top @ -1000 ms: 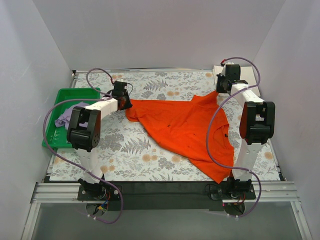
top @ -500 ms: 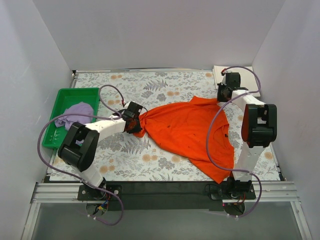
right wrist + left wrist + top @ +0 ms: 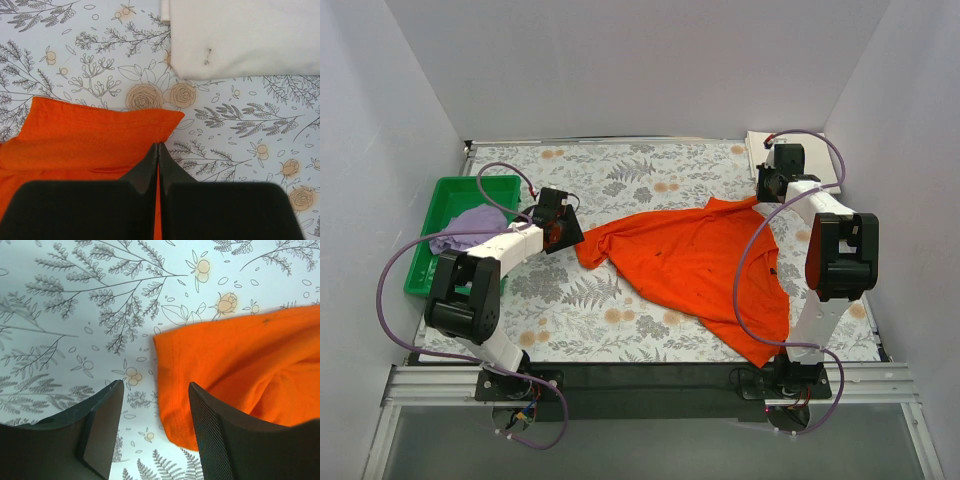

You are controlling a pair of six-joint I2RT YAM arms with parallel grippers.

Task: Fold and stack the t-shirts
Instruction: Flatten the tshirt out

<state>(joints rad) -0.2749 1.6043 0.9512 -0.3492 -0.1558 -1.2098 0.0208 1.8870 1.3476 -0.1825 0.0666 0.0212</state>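
The orange shirt (image 3: 700, 265) lies open and crumpled on the bench (image 3: 620, 165), from the middle over to the right side; we see no neat fold in it, so we think its folding is only just starting.

The cream-white shirt (image 3: 825, 165) sits in the far right corner of the bench; it looks flat and tidy with straight edges, so we think this one is done and marks where the stack goes. The lilac shirt (image 3: 470, 225) is a soft heap and not folded. So we think one shirt is done and two are left, and both have to go on top of the cream-white one.

The left gripper (image 3: 155, 390) is open; its two fingers stand apart over the left edge of the orange shirt, and the cloth lies flat on the bench with nothing pinched. The right gripper (image 3: 158, 146) is closed tight, with its tips at the far right corner of the orange shirt, near the cream-white shirt; we cannot tell if it nips any cloth.

The only box we see is the green tray (image 3: 470, 181) at the left side of the bench; the lilac shirt is in it, bunched up around the middle, and we see nothing else in it.
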